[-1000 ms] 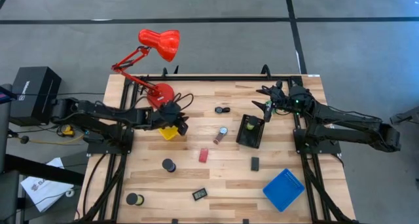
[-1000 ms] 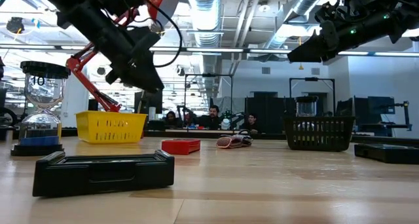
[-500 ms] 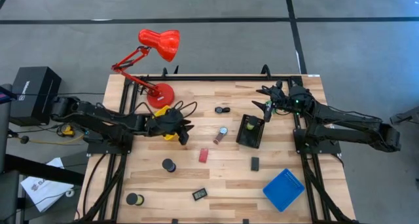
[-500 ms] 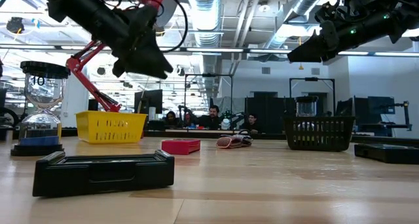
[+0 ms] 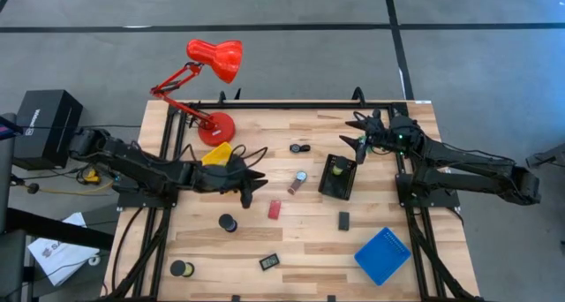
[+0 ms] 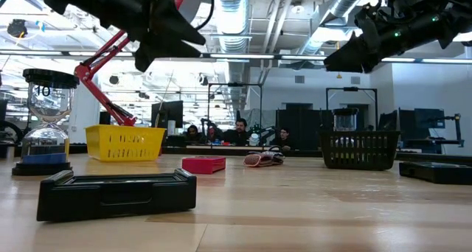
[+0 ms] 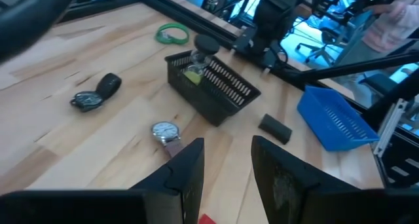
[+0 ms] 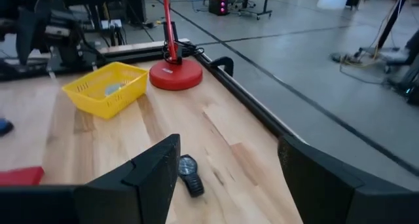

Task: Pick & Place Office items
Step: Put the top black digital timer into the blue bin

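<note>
The left gripper [image 5: 256, 180] hangs above the worktop [image 5: 380, 205] just beside the yellow tray [image 5: 218, 154], jaws parted and empty; near it lie the watch [image 7: 166, 131] and red block [image 5: 274, 209]. The right gripper [image 5: 356, 132] waits above the far edge by the black tray [image 5: 339, 189] — jaws wide, holding nothing.

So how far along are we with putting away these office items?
Early. Done: a yellow-green piece in the black tray, something greyish in the yellow tray. In hand: nothing; the left gripper hovers open near the watch, the right gripper waits open beside the black tray. Left: red block, black disc, black block, others.
</note>
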